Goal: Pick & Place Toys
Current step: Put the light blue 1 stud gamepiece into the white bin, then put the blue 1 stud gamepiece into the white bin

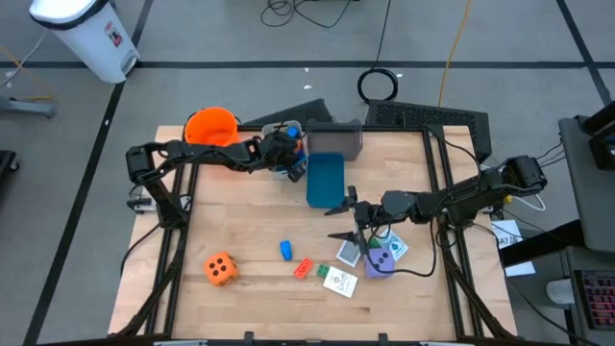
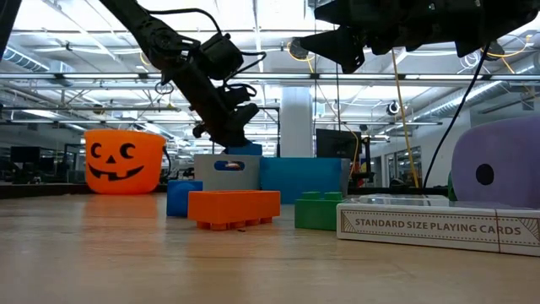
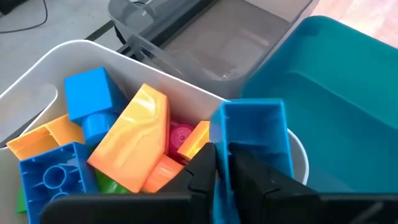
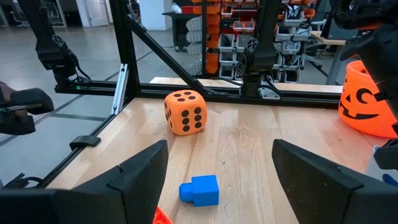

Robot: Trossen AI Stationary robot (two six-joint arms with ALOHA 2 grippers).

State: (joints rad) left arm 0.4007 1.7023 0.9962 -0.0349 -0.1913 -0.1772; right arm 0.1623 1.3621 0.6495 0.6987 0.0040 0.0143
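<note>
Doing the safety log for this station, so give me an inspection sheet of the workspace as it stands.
Surface: wooden table, dry.
Job's things: orange die, purple die, loose blue block, picture cards.
Clutter: pumpkin bucket, white tub of blocks, blue bin, grey bin.
Claws: left claw shut on a blue block over the tub; right claw open, empty.
Cables: coil on the floor.
Surroundings: white waste bin.
</note>
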